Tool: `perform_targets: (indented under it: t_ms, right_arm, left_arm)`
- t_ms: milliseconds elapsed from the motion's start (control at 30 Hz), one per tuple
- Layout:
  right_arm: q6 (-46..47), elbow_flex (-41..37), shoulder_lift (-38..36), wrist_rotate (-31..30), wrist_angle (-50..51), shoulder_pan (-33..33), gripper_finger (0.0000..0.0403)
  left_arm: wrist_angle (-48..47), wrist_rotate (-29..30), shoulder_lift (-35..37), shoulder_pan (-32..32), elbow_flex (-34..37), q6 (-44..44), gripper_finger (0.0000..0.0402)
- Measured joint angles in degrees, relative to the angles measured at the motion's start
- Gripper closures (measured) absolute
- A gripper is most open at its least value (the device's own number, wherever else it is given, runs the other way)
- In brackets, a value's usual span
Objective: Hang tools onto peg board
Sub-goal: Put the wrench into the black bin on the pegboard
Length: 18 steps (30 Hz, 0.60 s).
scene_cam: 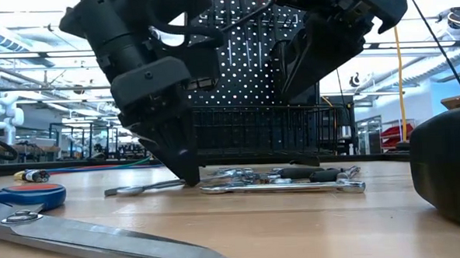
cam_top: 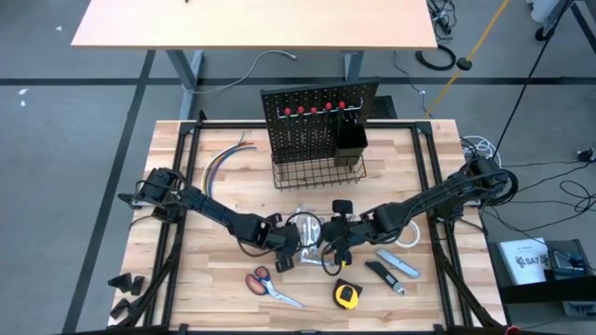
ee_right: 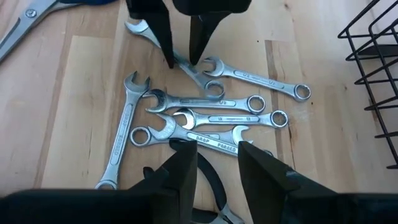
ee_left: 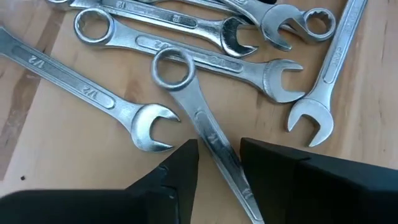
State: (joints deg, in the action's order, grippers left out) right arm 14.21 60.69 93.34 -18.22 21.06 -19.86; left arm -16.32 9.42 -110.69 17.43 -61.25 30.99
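While both dark arms reach in toward the middle of the light wooden tabletop [cam_top: 196, 186], the pile of silver combination wrenches [ee_right: 205, 115] lies on the wood in front of the upright black perforated peg board [cam_top: 317, 116], well apart from it. Left gripper [ee_left: 217, 155] is down at the pile, its two dark fingers [ee_left: 180, 168] set close on either side of the shank of one silver wrench [ee_left: 199, 115] that lies slanted over the others; the gap is narrow, and whether the pads actually clamp the shank cannot be told. The right wrist view shows the same fingers straddling that wrench at the far edge of the pile. Right gripper [ee_right: 217, 155] hangs over the near edge of the pile, fingers partly apart, nothing seen between them.

A black wire basket [cam_top: 312, 172] sits at the base of the peg board, a small black cup [cam_top: 351, 144] on its right part, red-handled tools [cam_top: 315, 110] hanging in a row near its top. Orange-handled scissors [cam_top: 265, 284], yellow tape measure [cam_top: 346, 296] and grey-blue utility knife [cam_top: 400, 265] lie farther from the peg board than the pile. Coloured wires [cam_top: 228, 158] lie just left of the basket.
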Motion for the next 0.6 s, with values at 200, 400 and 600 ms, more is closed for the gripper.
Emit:
perform_targets:
  t_ms: [200,400,600]
  right_arm:
    - [-0.3,0.0,0.0,0.0,0.0,0.0,0.0293]
    - [-0.2,0.0,0.0,0.0,0.1,0.0,0.0293]
    - [-0.3,0.0,0.0,0.0,0.2,0.0,0.0293]
  left_arm:
    - [-0.2,0.0,0.0,-0.5,0.1,-1.3,0.0356]
    - [2.1,-0.4,0.1,-0.7,0.0,-4.2,0.0382]
    - [2.2,-1.2,1.3,-0.8,-3.0,-8.3,0.0381]
